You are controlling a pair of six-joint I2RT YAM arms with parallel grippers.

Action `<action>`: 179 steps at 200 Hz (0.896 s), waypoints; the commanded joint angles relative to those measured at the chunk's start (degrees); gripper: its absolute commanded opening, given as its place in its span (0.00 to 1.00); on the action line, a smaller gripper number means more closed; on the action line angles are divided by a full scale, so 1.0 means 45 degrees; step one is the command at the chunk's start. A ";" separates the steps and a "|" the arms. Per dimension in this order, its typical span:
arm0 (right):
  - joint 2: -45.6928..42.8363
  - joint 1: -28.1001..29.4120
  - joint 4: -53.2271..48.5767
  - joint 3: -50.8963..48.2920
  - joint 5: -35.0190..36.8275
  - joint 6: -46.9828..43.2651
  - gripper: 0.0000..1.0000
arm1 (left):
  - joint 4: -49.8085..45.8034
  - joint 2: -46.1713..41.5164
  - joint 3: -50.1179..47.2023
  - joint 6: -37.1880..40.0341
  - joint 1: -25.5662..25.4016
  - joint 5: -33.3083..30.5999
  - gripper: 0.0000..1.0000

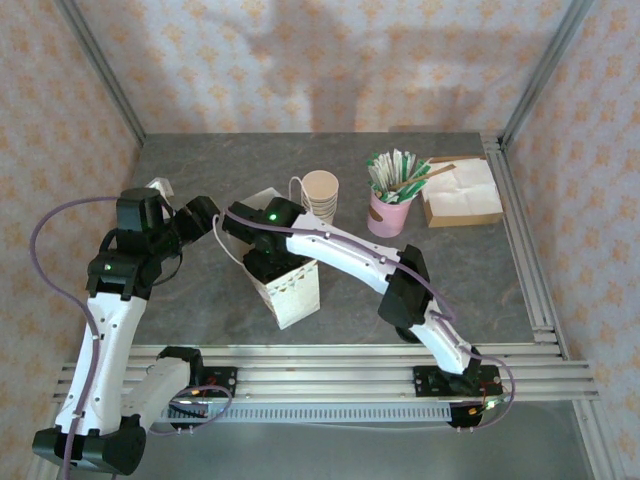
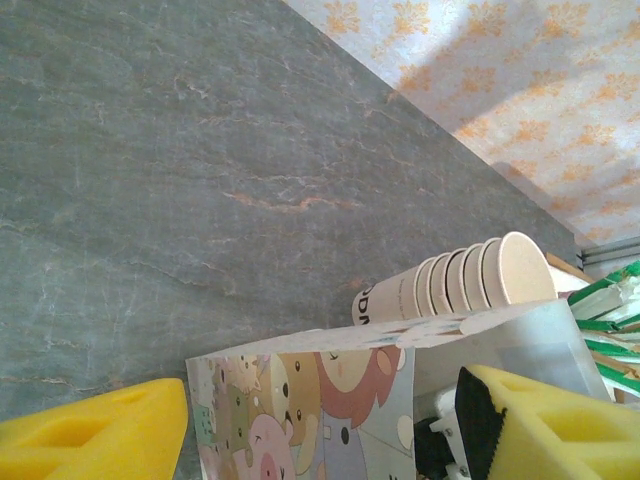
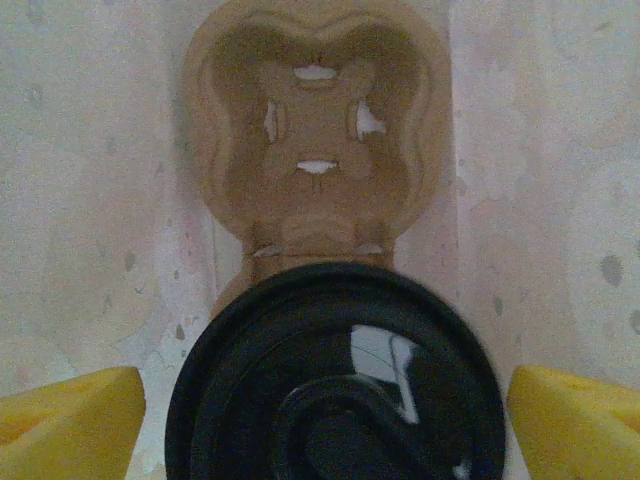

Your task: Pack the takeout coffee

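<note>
The takeout coffee (image 3: 335,390) shows its round black lid from above, low inside the white paper bag (image 1: 295,290). It sits on a tan moulded cup carrier (image 3: 315,130). My right gripper (image 3: 328,400) reaches down into the bag (image 3: 80,200), and its open yellow fingers (image 3: 70,420) stand on either side of the lid, a thin gap from it. In the top view the right gripper (image 1: 268,262) is at the bag's mouth. My left gripper (image 2: 325,400) is open at the bag's left side, with the cartoon-printed wall (image 2: 300,400) beyond its fingers, unclamped.
A stack of lidless tan cups (image 1: 320,195) stands just behind the bag. To the right of the stack are a pink cup of sticks and sachets (image 1: 390,212) and a brown tray of napkins (image 1: 460,190). Metal rails (image 1: 525,250) run along the table's right edge.
</note>
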 commanded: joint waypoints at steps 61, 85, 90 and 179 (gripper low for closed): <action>-0.1327 0.0076 -0.0312 0.0571 0.0939 0.0381 1.00 | 0.0184 0.0018 -0.0012 0.0030 -0.0233 -0.0255 0.72; -0.1461 0.0086 -0.0503 0.0864 0.0909 0.0413 1.00 | 0.0185 0.0056 0.0048 0.0011 -0.0267 -0.0308 0.72; -0.1538 0.0087 -0.0503 0.0918 0.0908 0.0412 1.00 | 0.0180 0.0071 0.0058 0.0011 -0.0258 -0.0298 0.73; -0.2019 0.0084 -0.0562 0.1409 0.1501 0.0254 1.00 | 0.0246 0.0115 0.0153 -0.0068 -0.0389 -0.0262 0.72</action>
